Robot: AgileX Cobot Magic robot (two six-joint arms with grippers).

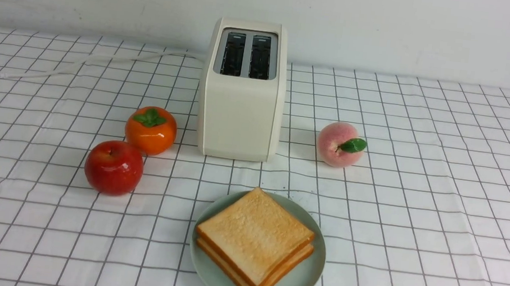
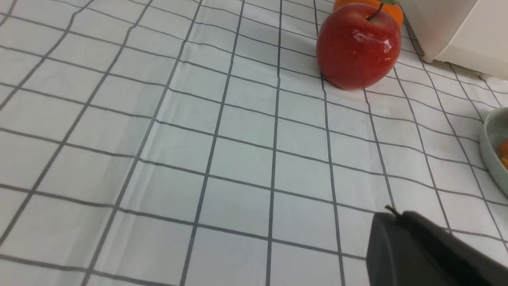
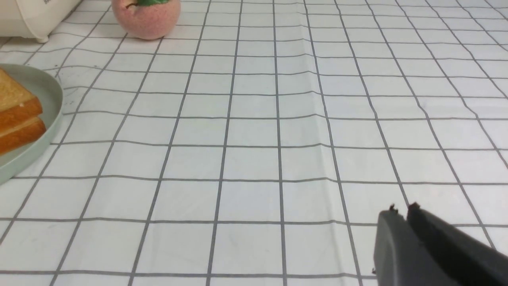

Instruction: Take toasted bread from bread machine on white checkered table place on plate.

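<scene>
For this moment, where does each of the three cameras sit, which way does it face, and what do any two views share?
Front: between the arms, facing the bread machine, plate and toasted bread; no arm shows.
Left wrist: low over the table, facing the red apple; left gripper tip shows.
Right wrist: low over the table, facing the peach; right gripper tip shows.
Shared: both wrist views catch the plate's rim.

Setting: staged tabletop test setup made to look like a kitchen, not a real home. Evidence: table (image 1: 417, 226) under white gridded cloth, against a bare white wall (image 1: 390, 24); unplugged toaster (image 1: 243, 89); glossy fake-looking fruit, e.g. apple (image 1: 114, 167).
</scene>
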